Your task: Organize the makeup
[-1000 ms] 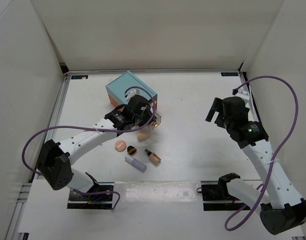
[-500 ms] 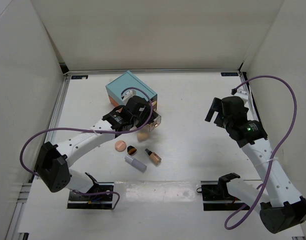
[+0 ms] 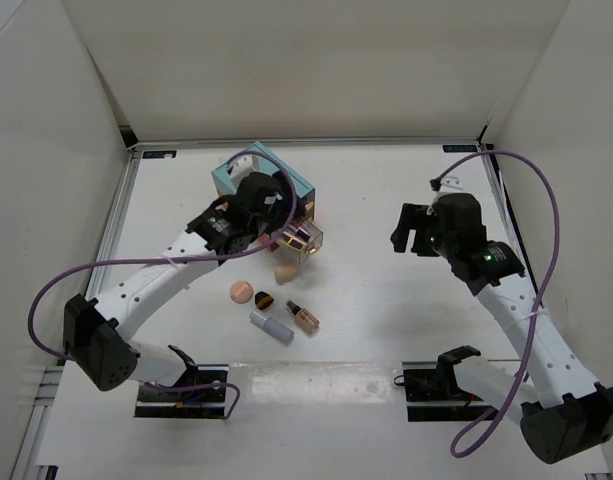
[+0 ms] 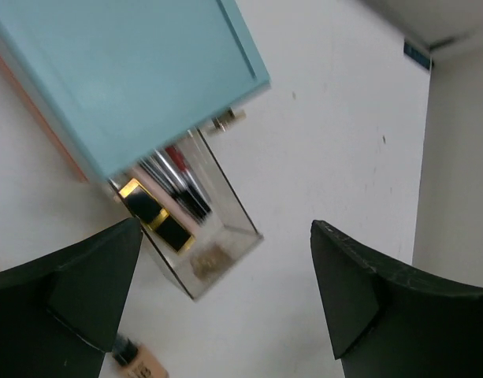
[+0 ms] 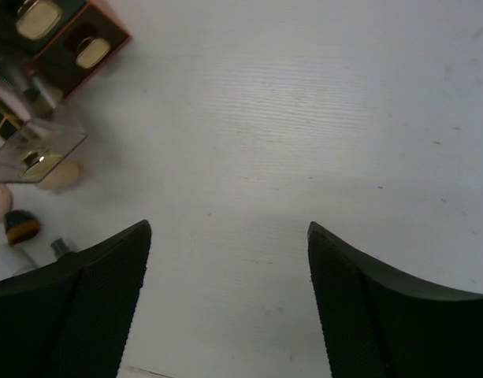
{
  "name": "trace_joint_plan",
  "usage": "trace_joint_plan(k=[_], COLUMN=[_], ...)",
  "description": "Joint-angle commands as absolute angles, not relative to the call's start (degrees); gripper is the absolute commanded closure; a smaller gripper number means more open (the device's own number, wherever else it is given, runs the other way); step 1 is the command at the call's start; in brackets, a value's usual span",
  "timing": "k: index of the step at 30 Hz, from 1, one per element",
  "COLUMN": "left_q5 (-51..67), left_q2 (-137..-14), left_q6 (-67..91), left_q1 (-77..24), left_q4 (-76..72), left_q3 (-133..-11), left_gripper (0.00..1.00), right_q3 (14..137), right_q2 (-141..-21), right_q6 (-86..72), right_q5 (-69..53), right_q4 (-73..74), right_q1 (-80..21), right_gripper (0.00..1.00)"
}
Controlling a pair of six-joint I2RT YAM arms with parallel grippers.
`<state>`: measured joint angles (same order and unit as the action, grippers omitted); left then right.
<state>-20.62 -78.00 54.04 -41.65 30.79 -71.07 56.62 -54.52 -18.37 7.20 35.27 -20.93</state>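
Partly sorted: lipsticks (image 4: pixel 158 220) sit in the open clear drawer (image 4: pixel 235 227) of the teal box (image 4: pixel 131 71), far left.
Loose nearer lie the peach puff (image 3: pixel 241 291), beige sponge (image 3: pixel 284 271), white tube (image 3: pixel 271 326) and foundation bottle (image 3: pixel 305 316); left gripper (image 4: pixel 225 232) and right gripper (image 5: pixel 229 228) hang wide-jawed, empty.

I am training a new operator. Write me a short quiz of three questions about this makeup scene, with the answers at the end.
1. True or false: the clear drawer of the teal box stands open.
2. What does the right tool hold? A) nothing B) a lipstick C) a pencil
3. Fill in: the loose item lying nearest the drawer is the ______.

Key: 1 true; 2 A; 3 beige sponge.
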Motion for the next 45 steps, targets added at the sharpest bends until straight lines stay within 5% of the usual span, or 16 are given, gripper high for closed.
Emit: trace_joint_plan(k=[1,9,31,45], left_q5=[-23.56,-19.77,-18.02,-17.75], left_q2=[-77.34,-86.99,-98.44,-98.44], left_q6=[49.92,45.88,43.42,43.77], left_q1=[-34.73,-21.90,-18.19,-18.28], left_q4=[34.71,37.27,36.74,38.32], left_q3=[-74.53,-79.27,-80.95,-81.21], left_gripper=[0.02,0.02,0.13,0.17], right_q3=[53.79,52.64,65.83,70.85], right_q2=[-56.94,-69.40,-97.20,-107.06], right_q6=[-13.71,-11.25,-19.68,-26.54], right_q5=[-5.50,-6.69,-10.55,4.39], right_q4=[27.96,16.53,-11.14,-30.58], right_q1=[-22.14,-36.19,-40.60,-44.56], right_gripper=[0.21,0.58,0.64,0.59])
